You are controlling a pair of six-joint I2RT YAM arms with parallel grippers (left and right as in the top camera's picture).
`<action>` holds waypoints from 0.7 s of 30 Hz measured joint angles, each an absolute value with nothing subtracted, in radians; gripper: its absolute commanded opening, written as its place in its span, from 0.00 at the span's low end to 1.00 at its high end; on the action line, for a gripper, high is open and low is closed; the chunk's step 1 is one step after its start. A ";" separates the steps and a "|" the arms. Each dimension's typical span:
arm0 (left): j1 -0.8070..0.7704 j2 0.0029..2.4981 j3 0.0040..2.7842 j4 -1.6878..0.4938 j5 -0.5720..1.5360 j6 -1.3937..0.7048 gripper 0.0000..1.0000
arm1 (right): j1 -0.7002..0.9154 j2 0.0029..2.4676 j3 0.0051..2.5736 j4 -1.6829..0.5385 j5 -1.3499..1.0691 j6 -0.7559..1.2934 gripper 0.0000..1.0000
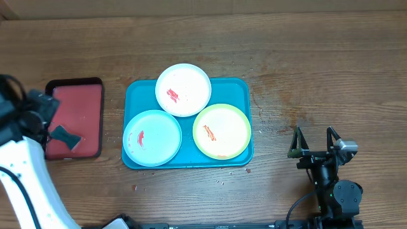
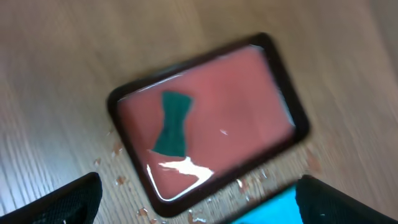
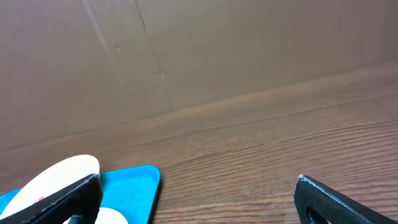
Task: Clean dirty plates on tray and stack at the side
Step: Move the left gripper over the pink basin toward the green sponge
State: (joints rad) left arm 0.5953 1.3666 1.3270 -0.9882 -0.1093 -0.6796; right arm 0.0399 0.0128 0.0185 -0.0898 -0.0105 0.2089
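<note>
The teal tray lies mid-table and holds three plates. The white plate sits at its far edge, the light blue plate at front left and the yellow-green plate at front right. Each has a red-orange smear. My left gripper hovers open over a small red tray; its fingers are spread wide and empty. My right gripper is open and empty, low over the table to the right of the teal tray. In the right wrist view, the teal tray's corner and the white plate show.
The black-rimmed red tray holds a dark green bow-tie-shaped sponge, which also shows in the overhead view. Water drops and crumbs lie on the wood around it. A brown cardboard wall stands behind the table.
</note>
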 measured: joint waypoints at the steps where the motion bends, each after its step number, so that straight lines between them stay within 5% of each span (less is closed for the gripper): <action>1: 0.611 1.392 1.327 -0.989 -0.108 -0.699 1.00 | 0.040 0.013 0.019 -0.090 -0.010 0.209 1.00; 16: 0.626 1.718 1.328 -0.933 -0.128 -0.743 0.98 | 0.040 0.013 0.019 -0.090 -0.010 0.209 1.00; 21: 0.626 1.810 1.328 -0.881 -0.154 -0.753 0.79 | 0.040 0.013 0.019 -0.090 -0.010 0.209 1.00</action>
State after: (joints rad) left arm 0.6262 1.8103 1.3285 -0.8814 -0.1543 -0.7532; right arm 0.0399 0.0128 0.0185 -0.0898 -0.0105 0.2089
